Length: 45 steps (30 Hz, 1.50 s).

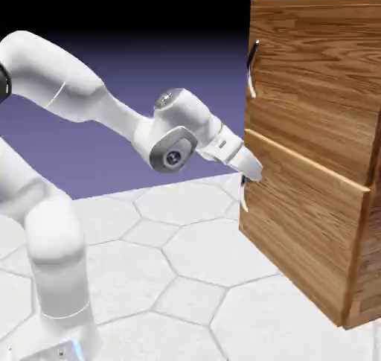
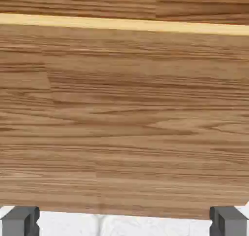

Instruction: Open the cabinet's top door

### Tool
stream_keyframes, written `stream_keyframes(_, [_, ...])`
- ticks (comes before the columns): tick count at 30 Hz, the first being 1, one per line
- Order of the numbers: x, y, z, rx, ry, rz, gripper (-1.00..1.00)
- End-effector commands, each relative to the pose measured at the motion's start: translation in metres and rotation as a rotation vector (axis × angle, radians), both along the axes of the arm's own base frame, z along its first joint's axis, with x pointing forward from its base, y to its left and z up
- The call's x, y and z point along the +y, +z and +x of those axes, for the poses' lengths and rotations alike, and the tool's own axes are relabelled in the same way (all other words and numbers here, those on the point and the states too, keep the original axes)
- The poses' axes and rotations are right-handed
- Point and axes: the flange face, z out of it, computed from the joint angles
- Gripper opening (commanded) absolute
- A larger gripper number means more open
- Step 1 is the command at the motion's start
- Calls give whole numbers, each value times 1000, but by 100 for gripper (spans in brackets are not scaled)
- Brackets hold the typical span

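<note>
Claw (image 1: 248, 171) spread, fingertips wide apart, close to lower panel (image 1: 301, 218); top door (image 1: 316, 80) handle (image 1: 252, 69) above, untouched.

The exterior view looks from beside the arm toward the cabinet (image 1: 312, 151). The hand view faces its wood very close, probably the lower panel (image 2: 124, 118). Both views share that panel.
</note>
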Motion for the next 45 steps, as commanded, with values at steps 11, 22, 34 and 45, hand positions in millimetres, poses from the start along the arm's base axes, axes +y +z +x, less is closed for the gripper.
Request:
stream_keyframes(11, [-10, 96, 5, -252, -57, 5, 0])
stream_keyframes(22, [5, 166, -5, -473, -95, -7, 0])
stream_keyframes(34, [51, 203, -10, -654, -115, -22, 0])
stream_keyframes(45, [114, 198, 2, -744, -111, -23, 0])
